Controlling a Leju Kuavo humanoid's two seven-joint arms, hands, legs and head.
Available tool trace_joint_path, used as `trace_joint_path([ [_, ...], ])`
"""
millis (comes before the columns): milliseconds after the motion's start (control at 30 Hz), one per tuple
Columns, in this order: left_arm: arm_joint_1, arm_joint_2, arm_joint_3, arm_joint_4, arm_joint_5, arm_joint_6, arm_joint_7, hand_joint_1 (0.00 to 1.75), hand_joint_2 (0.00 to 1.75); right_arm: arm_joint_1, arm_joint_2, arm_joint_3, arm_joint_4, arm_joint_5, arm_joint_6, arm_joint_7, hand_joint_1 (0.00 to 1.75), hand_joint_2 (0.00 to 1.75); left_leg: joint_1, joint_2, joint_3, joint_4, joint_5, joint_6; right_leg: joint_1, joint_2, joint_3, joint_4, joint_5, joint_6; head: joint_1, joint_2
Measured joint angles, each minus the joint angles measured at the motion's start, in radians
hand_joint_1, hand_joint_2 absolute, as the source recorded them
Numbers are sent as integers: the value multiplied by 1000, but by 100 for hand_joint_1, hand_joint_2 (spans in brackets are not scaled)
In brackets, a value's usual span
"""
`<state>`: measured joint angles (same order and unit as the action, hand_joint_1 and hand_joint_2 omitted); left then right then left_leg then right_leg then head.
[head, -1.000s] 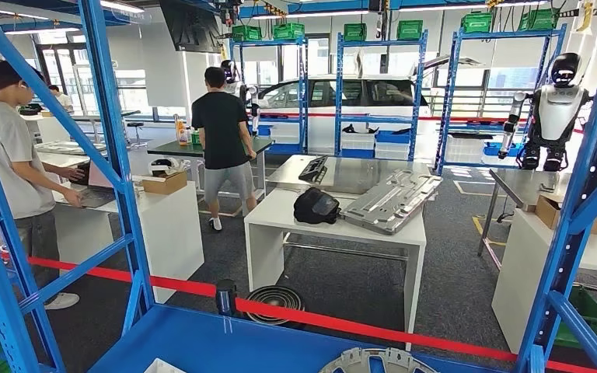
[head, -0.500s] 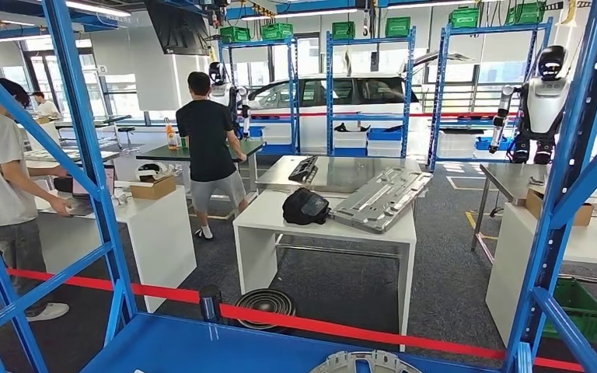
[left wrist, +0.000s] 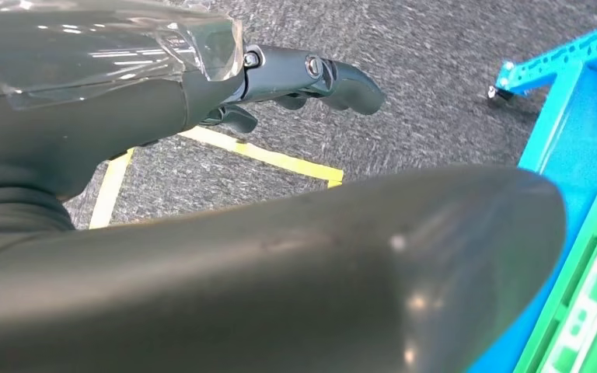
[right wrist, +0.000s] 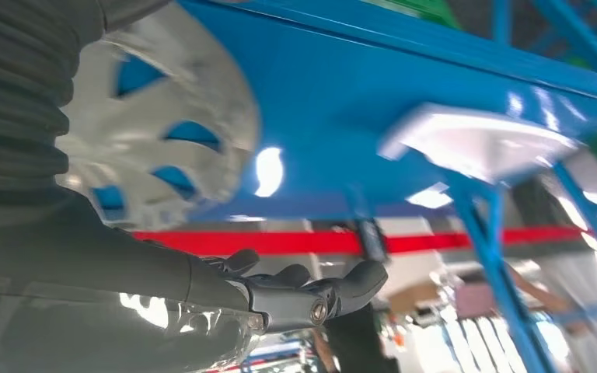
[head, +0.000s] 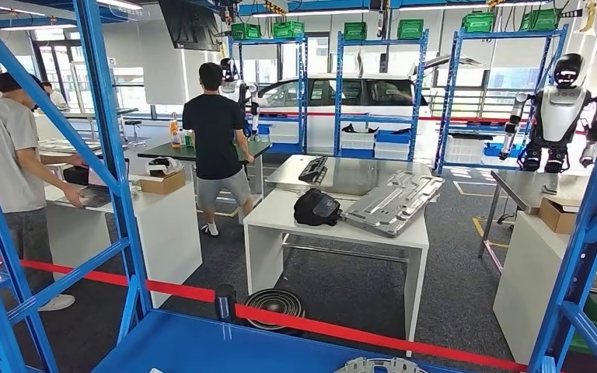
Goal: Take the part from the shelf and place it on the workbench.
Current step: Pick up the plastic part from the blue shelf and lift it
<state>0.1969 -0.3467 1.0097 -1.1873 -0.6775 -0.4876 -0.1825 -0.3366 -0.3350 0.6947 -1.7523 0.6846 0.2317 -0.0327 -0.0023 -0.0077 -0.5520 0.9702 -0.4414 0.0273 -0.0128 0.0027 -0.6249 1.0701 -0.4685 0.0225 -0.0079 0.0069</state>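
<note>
The grey slotted round metal part [head: 377, 365] lies on the blue shelf board [head: 202, 346], near right. The right hand [right wrist: 311, 291] hovers empty, fingers loosely apart; the left hand [left wrist: 295, 81] hangs curled, empty. Approach squarely, gripping the rim.

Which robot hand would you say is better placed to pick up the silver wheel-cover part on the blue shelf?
The right robot hand, probably. Its wrist view shows it at the blue shelf, close beside the silver part, holding nothing. The left robot hand hangs over the carpet, apart from the shelf.
</note>
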Motion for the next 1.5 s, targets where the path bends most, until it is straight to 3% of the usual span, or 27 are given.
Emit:
trace_joint_path([
  [67, -9, 0, 17, 5, -25, -12, -15, 0, 0, 5, -20, 4, 9, 28, 6, 10, 0, 175, -4, 0, -2, 9, -9, -9, 2, -2, 38, -71, 24, -11, 0, 0],
  [200, -21, 1, 37, 11, -45, -15, -28, 0, 0, 15, -36, 18, 25, 78, 8, 30, 0, 175, -2, 3, -11, 33, -29, -23, -5, 3, 41, -74, 26, -34, -3, 0],
  [267, -26, 1, 42, 14, -53, -15, -33, 0, 0, 15, -35, 26, 31, 104, 7, 44, 0, 175, 3, 4, -57, 130, -81, -36, -10, 3, 44, -75, 25, -40, -5, 0],
  [333, -29, 1, 46, 19, -66, -15, -38, 0, 0, 18, -33, 37, 39, 127, 6, 58, 0, 175, 10, 5, -127, 270, -138, -45, -10, 3, 44, -74, 24, -43, -7, 0],
  [367, -31, 1, 49, 22, -75, -15, -41, 0, 0, 19, -30, 43, 45, 136, 6, 65, 0, 175, 12, 6, -150, 310, -146, -47, -9, 3, 44, -74, 24, -43, -7, 0],
  [400, -33, 1, 52, 26, -84, -15, -45, 0, 0, 21, -26, 47, 51, 143, 6, 70, 0, 175, 13, 6, -154, 311, -135, -47, -9, 3, 45, -74, 23, -43, -7, 0],
  [433, -36, 1, 55, 28, -93, -15, -49, 0, 0, 21, -21, 51, 56, 148, 6, 75, 0, 175, 14, 6, -136, 268, -105, -46, -9, 5, 46, -74, 23, -43, -7, 0],
  [500, -41, 2, 62, 31, -104, -15, -56, 0, 0, 21, -10, 57, 63, 156, 5, 81, 0, 175, 11, 6, -62, 117, -36, -36, -7, 7, 49, -74, 23, -42, -8, 0],
  [533, -45, 2, 65, 31, -107, -16, -58, 0, 0, 20, -7, 59, 66, 158, 4, 83, 0, 175, 9, 6, -34, 58, -17, -31, -4, 8, 50, -74, 22, -40, -7, 0],
  [567, -48, 2, 67, 31, -111, -17, -61, 0, 0, 20, -3, 61, 68, 160, 4, 84, 0, 175, 6, 6, -18, 24, -9, -27, -3, 8, 49, -74, 22, -37, -7, 0],
  [700, -59, 1, 85, 32, -148, -36, -81, 0, 0, 20, 10, 59, 77, 181, 3, 102, 0, 175, 4, 7, -4, -1, -1, -6, 0, 5, 43, -67, 15, -18, -6, 0],
  [767, -66, 0, 94, 34, -170, -46, -92, 0, 0, 18, 16, 54, 86, 205, 1, 121, 0, 175, 7, 9, 5, -14, 10, 4, 2, 1, 3, 13, -24, -21, -5, 0],
  [833, -73, 0, 104, 38, -185, -50, -101, 0, 0, 20, 23, 50, 102, 227, 0, 137, 0, 175, 4, 8, 3, -15, 11, 8, 1, 0, -68, 158, -82, -26, -3, 0],
  [867, -75, 0, 108, 41, -190, -51, -103, 0, 0, 21, 26, 48, 110, 234, 0, 142, 0, 175, 3, 8, 3, -15, 11, 8, 0, 0, -96, 213, -98, -23, -3, 0],
  [900, -76, 0, 111, 44, -195, -52, -106, 0, 0, 23, 30, 46, 118, 240, -1, 145, 0, 175, 3, 7, 3, -15, 11, 8, -1, 0, -106, 231, -98, -18, -2, 0],
  [933, -78, 0, 114, 47, -203, -53, -110, 0, 0, 24, 33, 43, 125, 247, -1, 149, 0, 175, 3, 6, 4, -14, 10, 7, -2, 0, -94, 204, -81, -10, -1, 0],
  [1000, -83, 0, 123, 54, -226, -57, -123, 0, 0, 24, 44, 31, 140, 271, -1, 158, 0, 175, 3, 5, 5, -8, 5, 1, -7, -3, -22, 57, -24, 5, 0, 0],
  [1067, -91, 0, 138, 61, -260, -63, -142, 0, 0, 27, 60, 9, 157, 303, -2, 165, 0, 175, -1, 4, 2, 3, -4, -9, -7, -4, 35, -55, 14, -1, 0, 0],
  [1100, -96, 0, 146, 64, -277, -66, -152, 0, 0, 30, 68, -3, 166, 319, -3, 167, 0, 175, -2, 4, 0, 7, -7, -14, -5, -4, 44, -73, 18, -9, -1, 0],
  [1167, -104, 1, 163, 69, -305, -70, -167, 0, 0, 37, 81, -27, 181, 346, -6, 168, 0, 175, -1, 5, -2, 9, -9, -21, -4, -2, 45, -72, 21, -23, -2, 0],
  [1233, -111, 1, 178, 73, -320, -72, -175, 0, 0, 40, 93, -49, 193, 362, -8, 169, 0, 175, 4, 6, -15, 39, -31, -31, -10, -1, 47, -74, 23, -34, -4, 0],
  [1267, -114, 1, 184, 74, -323, -72, -178, 0, 0, 41, 99, -57, 197, 366, -9, 169, 0, 175, 6, 6, -36, 85, -57, -37, -13, -1, 48, -75, 24, -38, -5, 0],
  [1367, -120, 1, 198, 81, -326, -72, -179, 0, 0, 48, 111, -70, 209, 370, -9, 170, 0, 175, 13, 6, -136, 288, -143, -49, -11, -1, 48, -75, 23, -43, -8, 0],
  [1400, -121, 1, 201, 83, -326, -72, -179, 0, 0, 50, 113, -72, 213, 370, -9, 170, 0, 175, 14, 6, -153, 317, -144, -50, -10, -1, 48, -75, 23, -43, -8, 0],
  [1433, -121, 1, 203, 85, -327, -72, -179, 0, 0, 52, 115, -74, 217, 371, -9, 170, 0, 175, 15, 6, -150, 303, -126, -49, -10, 0, 49, -75, 23, -43, -8, 0],
  [1500, -122, 2, 208, 87, -327, -72, -179, 0, 0, 53, 119, -78, 222, 371, -9, 170, 0, 175, 15, 6, -88, 169, -52, -43, -10, 3, 52, -75, 22, -43, -8, 0],
])
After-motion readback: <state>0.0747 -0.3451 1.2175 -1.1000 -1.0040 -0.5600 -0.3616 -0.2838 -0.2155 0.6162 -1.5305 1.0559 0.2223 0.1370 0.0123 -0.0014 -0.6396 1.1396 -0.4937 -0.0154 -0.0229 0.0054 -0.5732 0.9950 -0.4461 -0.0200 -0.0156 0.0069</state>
